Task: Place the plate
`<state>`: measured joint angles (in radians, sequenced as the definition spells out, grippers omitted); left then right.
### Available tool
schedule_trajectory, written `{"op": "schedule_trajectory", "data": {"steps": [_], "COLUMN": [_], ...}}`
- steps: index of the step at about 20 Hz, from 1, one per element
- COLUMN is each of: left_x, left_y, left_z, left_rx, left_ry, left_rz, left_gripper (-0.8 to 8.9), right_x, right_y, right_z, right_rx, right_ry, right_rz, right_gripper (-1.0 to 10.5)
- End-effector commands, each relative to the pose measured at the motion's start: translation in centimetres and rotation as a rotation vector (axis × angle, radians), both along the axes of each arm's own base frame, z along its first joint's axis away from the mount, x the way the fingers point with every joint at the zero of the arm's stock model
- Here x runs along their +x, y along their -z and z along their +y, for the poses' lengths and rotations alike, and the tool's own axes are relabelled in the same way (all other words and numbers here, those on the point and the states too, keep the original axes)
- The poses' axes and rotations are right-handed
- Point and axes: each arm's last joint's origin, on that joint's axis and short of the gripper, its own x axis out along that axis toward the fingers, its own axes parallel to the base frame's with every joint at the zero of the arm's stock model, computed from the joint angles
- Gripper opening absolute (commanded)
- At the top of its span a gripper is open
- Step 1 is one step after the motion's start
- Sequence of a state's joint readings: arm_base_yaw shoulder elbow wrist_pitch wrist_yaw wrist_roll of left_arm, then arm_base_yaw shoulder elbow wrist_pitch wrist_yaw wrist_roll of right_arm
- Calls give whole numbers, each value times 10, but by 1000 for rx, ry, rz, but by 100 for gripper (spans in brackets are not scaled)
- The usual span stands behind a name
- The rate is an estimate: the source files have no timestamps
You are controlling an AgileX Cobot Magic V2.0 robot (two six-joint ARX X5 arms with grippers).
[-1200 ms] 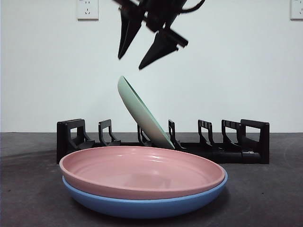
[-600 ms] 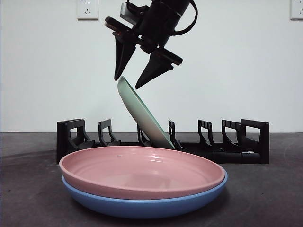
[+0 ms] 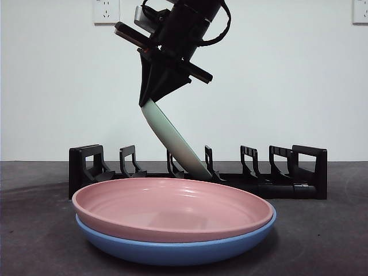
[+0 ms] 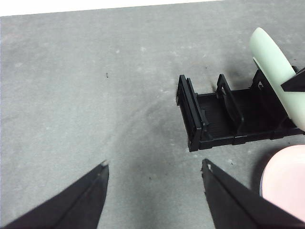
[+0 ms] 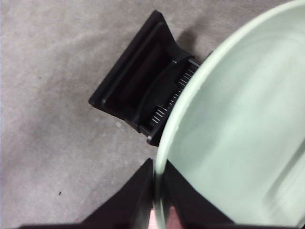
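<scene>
Right gripper [image 3: 150,99] now down onto green plate [image 3: 172,141]

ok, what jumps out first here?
The right gripper clamped on the top rim of the pale green plate, which leans tilted in the black dish rack. Nearest the front camera, a pink plate sits stacked on a blue plate.

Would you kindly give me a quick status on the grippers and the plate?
Right gripper shut on green plate rim, plate tilted in black rack. Left gripper open, clear of the rack. Pink plate on blue plate in front.
</scene>
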<state>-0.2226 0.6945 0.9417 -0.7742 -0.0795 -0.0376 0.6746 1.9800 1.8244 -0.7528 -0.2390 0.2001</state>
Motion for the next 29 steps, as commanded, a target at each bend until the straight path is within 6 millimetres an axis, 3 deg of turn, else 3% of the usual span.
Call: {"op": "schedule_trajectory", "data": {"steps": [1,6,12,18,21,24,29], "left_x": [1,1,1,1,1,1,1], "left_y": [-6,-6,-6,-6,-6,-6,-6], "left_z": [0,0,0,0,0,0,0], "left_rx": [-3,-4,-4,-3,-4,-4,-7], "left_ry": [-3,-3,-3,-3,-3,-4,-5], "left_rz": [-23,-23,-23,-23,-23,-22,-21], "left_gripper": [312,312,312,312,312,312,312], "right_x": [2,-7,-29,-66,-91,-113,-153], "right_y": [-1,-21,-65,-115,-131,-132,-100], "right_z": [6,1,-15,-36,-43,-38,-22], "right_rx": [7,59,120,168,108,84,93], "right_ry": [-11,-44,-74,-126,-134,-146,-265], "right_rz": [-13,-24,-111,-233,-302,-353,-376], "right_gripper": [13,13,13,13,13,13,13]}}
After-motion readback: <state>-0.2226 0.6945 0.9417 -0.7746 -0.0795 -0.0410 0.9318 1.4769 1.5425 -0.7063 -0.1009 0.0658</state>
